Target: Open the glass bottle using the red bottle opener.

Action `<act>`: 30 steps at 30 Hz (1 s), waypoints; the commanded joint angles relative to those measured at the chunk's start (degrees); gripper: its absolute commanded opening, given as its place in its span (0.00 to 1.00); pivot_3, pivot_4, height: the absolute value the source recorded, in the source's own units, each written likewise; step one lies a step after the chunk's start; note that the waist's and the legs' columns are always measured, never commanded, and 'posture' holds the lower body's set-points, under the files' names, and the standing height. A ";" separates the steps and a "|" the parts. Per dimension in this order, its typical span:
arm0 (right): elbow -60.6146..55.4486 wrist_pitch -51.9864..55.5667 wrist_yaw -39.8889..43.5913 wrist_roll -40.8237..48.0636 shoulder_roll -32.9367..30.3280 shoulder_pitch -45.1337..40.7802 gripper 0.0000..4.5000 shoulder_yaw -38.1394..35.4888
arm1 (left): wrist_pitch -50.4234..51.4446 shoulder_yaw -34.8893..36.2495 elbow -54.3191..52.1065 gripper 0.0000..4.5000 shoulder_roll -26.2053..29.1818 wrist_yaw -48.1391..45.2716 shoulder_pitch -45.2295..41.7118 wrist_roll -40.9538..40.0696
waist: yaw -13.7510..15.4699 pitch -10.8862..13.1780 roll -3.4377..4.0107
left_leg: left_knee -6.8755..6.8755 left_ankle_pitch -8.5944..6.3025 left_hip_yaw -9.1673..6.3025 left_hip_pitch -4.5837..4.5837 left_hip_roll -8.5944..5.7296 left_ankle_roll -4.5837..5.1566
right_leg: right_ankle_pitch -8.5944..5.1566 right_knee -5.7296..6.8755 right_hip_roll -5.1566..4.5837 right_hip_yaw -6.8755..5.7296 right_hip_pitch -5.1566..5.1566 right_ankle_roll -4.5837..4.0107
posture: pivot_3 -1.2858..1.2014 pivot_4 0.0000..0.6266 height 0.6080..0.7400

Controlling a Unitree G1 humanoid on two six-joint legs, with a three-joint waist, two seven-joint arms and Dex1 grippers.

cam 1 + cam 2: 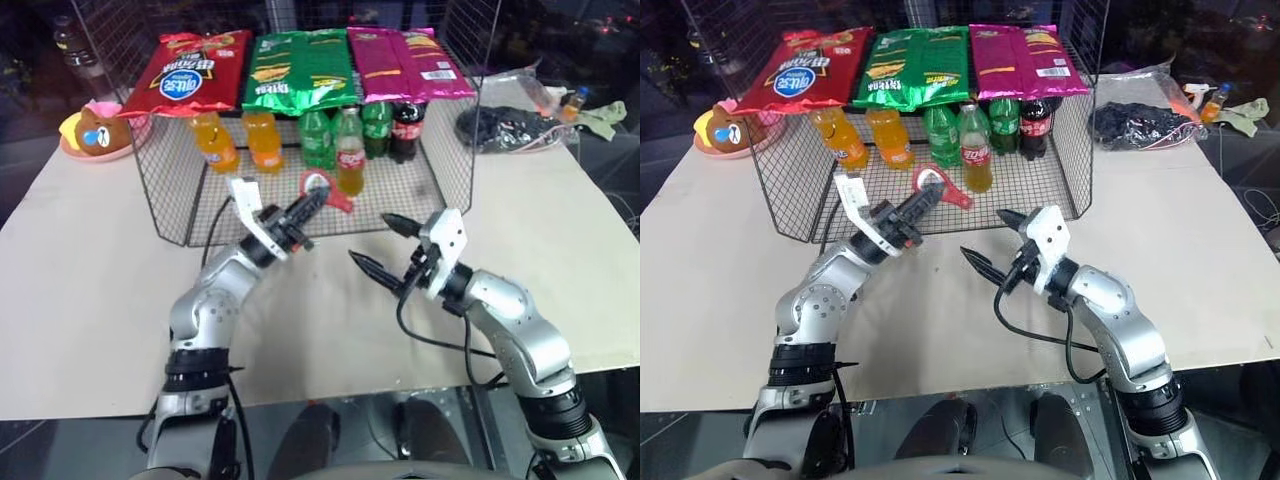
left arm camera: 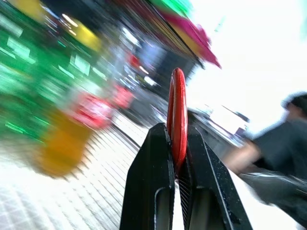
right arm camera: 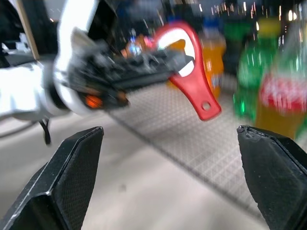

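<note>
The glass bottle (image 1: 350, 155) with amber drink and a red label stands upright in the wire basket (image 1: 160, 190), in front of the green bottles. My left gripper (image 1: 308, 207) is shut on the red bottle opener (image 1: 326, 190), holding it by the ring end just left of the bottle's base and apart from it. In the left wrist view the opener (image 2: 177, 112) stands edge-on between the fingers. My right gripper (image 1: 383, 245) hangs open over the table in front of the basket with nothing in it. Its wrist view shows the opener (image 3: 189, 72) and the bottle (image 3: 280, 100).
Orange soda bottles (image 1: 215, 140), green bottles (image 1: 317, 135) and a dark cola bottle (image 1: 405, 130) stand at the basket's back. Chip bags (image 1: 300, 65) lie on top of it. A plush toy (image 1: 95, 128) sits back left, and a dark bundle (image 1: 510, 128) back right.
</note>
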 commanded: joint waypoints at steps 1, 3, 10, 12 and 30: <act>-4.27 12.68 -0.70 7.74 -1.28 -0.03 1.00 -1.46 | 4.13 -1.54 -2.61 0.01 1.31 -3.98 0.07 -2.42 | 0.10 0.00 0.00 | 0.00 0.00 -0.01 0.00 0.00 0.00 | 0.00 0.00 0.00 -0.01 0.00 0.00 | 0.52 0.24 1.00; -5.62 18.13 -0.33 12.34 -2.08 -0.15 1.00 -2.50 | 6.54 -2.61 -2.03 0.01 2.31 -6.66 -0.09 -2.93 | 0.17 0.01 0.01 | 0.01 0.00 -0.02 -0.01 0.00 0.00 | 0.00 -0.01 0.00 -0.02 0.00 -0.01 | 0.52 0.24 1.00; -6.91 26.35 -0.17 21.34 -3.45 -1.63 1.00 -5.97 | 11.98 -6.26 -0.61 0.01 6.50 -14.48 0.72 -2.26 | 0.18 0.01 0.01 | 0.00 0.00 -0.01 -0.01 -0.01 0.01 | 0.00 -0.02 -0.01 -0.01 0.01 -0.01 | 0.52 0.24 1.00; -7.01 28.05 -0.33 23.20 -3.91 -2.07 1.00 -6.74 | 12.89 -7.31 -0.99 0.01 7.41 -15.83 1.19 -1.88 | 0.17 0.01 0.01 | 0.00 0.00 -0.01 -0.01 -0.01 0.01 | 0.00 -0.02 0.00 -0.01 0.01 -0.01 | 0.52 0.24 1.00; -9.32 36.03 0.21 29.29 -10.48 -1.37 0.01 -5.87 | 14.54 -8.25 -2.05 0.00 5.74 -16.92 1.63 -0.95 | 0.32 0.01 0.02 | -0.03 0.00 0.00 -0.02 0.01 0.01 | 0.00 -0.04 -0.02 0.00 0.00 -0.01 | 0.52 0.24 1.00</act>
